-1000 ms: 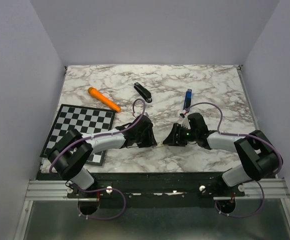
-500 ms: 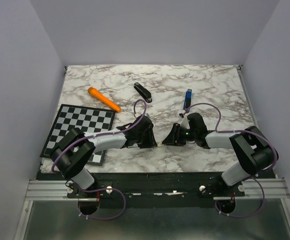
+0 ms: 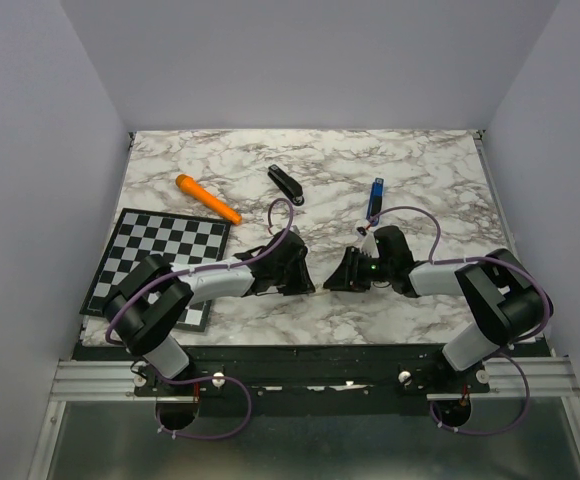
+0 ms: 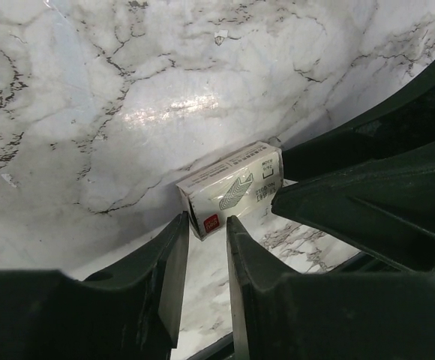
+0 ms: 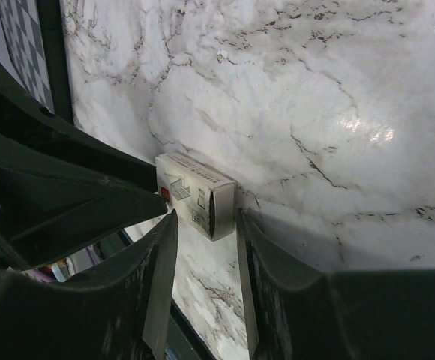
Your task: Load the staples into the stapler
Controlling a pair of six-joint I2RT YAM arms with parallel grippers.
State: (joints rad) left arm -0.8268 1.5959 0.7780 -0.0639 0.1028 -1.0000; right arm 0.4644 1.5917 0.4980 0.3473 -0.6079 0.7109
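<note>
A small whitish cardboard box [image 4: 232,184] lies on the marble between my two grippers, which face each other low over the table. My left gripper [image 4: 208,223] straddles one end of it, jaws narrow, with thin slivers of table showing at the tips. At the other end [image 5: 191,184], my right gripper [image 5: 207,219] has its fingers still part open around the box. The staples themselves are hidden. A black stapler [image 3: 284,184] lies farther back, and a blue stapler-like object [image 3: 375,196] sits back right. From above, the left gripper [image 3: 305,280] and the right gripper [image 3: 335,278] nearly meet.
An orange marker [image 3: 208,198] lies at the back left. A checkerboard mat [image 3: 160,250] covers the left side under the left arm. White walls close in the table on three sides.
Both pairs of jaws have narrowed around the ends of the box. The arms have barely shifted, and the box stays in place.
</note>
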